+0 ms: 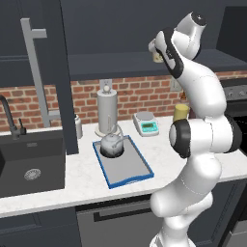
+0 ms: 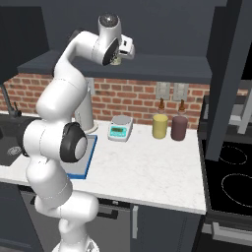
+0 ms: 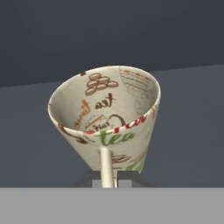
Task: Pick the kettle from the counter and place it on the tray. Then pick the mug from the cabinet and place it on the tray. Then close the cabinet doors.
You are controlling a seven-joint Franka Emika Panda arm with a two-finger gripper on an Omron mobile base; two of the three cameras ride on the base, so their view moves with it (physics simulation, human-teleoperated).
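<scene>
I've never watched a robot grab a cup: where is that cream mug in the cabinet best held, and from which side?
By its handle. The mug stands on the cabinet shelf with its thin handle turned toward the open front, so the gripper comes straight in from the front, one finger either side. The wide flaring bowl would be harder to span.

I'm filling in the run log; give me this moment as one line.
phase: mug pick | small squat grey metallic kettle: on blue-rimmed grey tray | gripper: at cabinet shelf, shut on cream printed mug
</scene>
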